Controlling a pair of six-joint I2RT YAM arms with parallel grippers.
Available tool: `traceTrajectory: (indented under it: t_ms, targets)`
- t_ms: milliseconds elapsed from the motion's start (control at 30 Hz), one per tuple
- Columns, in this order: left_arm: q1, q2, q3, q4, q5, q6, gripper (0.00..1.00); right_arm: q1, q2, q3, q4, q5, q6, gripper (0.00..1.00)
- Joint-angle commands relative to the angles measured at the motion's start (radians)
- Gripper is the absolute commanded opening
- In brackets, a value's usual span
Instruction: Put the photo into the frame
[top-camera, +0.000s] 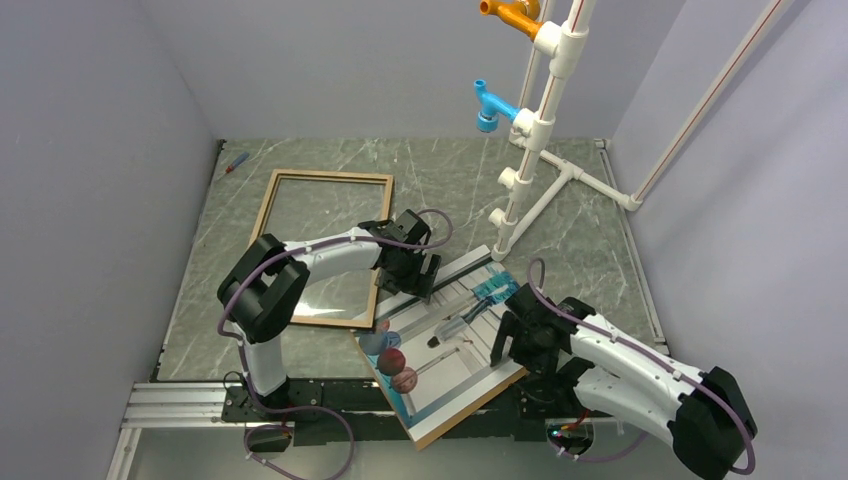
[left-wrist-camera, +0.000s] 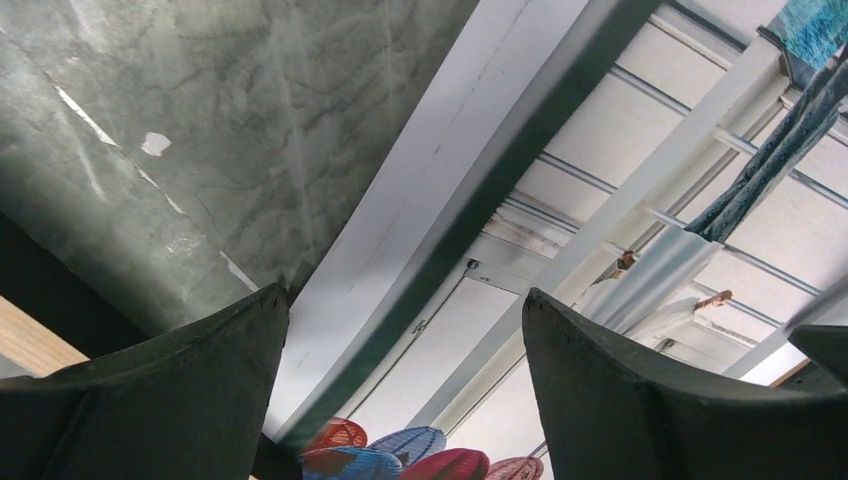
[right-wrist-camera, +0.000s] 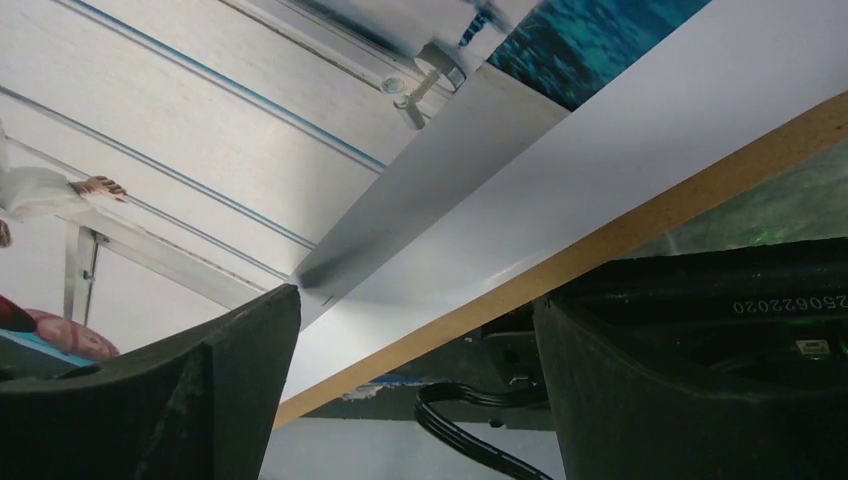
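Note:
The photo (top-camera: 450, 350), a white corridor print with red and blue spheres at its near corner, lies face up on a brown backing board (top-camera: 470, 405) at the table's near middle. The light wood frame (top-camera: 265, 205) lies flat to its left. My left gripper (top-camera: 415, 288) hangs over the photo's far left edge with its jaws wide apart; in the left wrist view the left gripper (left-wrist-camera: 405, 295) straddles the photo (left-wrist-camera: 600, 180). My right gripper (top-camera: 503, 340) is at the right edge; in the right wrist view the right gripper (right-wrist-camera: 418, 300) is open around the photo's white border (right-wrist-camera: 480, 250) and the board's edge (right-wrist-camera: 600, 235).
A white pipe stand (top-camera: 530, 130) with blue and orange fittings rises at the back right. A small red-and-blue item (top-camera: 236, 162) lies at the back left. The board's near corner overhangs the metal rail (top-camera: 180, 400). Grey walls close in both sides.

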Motion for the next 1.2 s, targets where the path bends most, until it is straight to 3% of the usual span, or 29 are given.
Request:
traceTrajectory:
  t_ms: [0,600,1167]
  targets:
    - [-0.013,0.019,0.017,-0.014,0.141,-0.032,0.88,-0.035,0.020,-0.012,0.073,0.046,-0.039,0.88]
    - [-0.052,-0.054,-0.053,0.056,0.265,-0.124,0.86,-0.299,-0.006,0.136,0.065,0.084,-0.244,0.89]
    - [-0.052,-0.317,-0.131,0.107,0.254,-0.232,0.83,-0.310,-0.019,0.115,0.084,0.034,-0.245,0.88]
